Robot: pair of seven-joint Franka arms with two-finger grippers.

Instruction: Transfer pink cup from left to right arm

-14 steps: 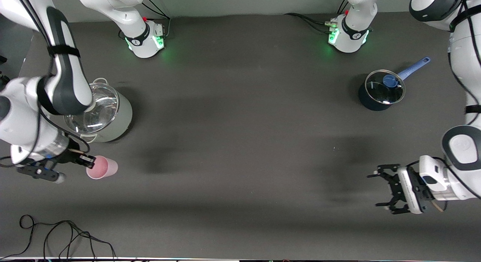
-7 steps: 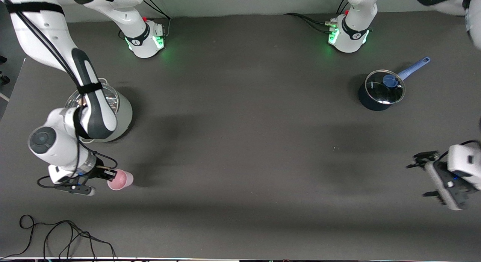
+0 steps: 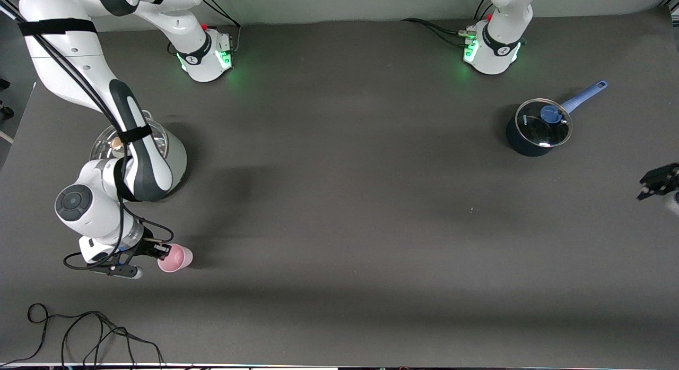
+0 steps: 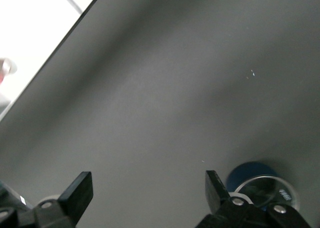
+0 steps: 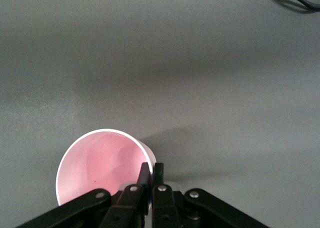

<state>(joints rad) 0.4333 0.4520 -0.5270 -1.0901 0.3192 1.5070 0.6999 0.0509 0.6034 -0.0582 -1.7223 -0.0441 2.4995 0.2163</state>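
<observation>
Since a moment ago, the right arm has swung lower toward the front camera and carried the pink cup a bit toward the middle of the table, and the left arm has pulled away to the table's edge.

At the right arm's end of the table, the right gripper has its two thin fingers pressed tight on the rim of the pink cup. In the right wrist view the fingers pinch the cup's wall, one inside the mouth and one outside. The cup's open mouth faces up. Near the gripper, closer to the arm's base, stands a big steel pot with a glass lid. A black cable lies on the table near the front camera.

At the left arm's end, a small dark saucepan with a blue handle sits on the table. The left gripper is near that saucepan, at the view's edge. Its fingers are spread wide and hold nothing.
</observation>
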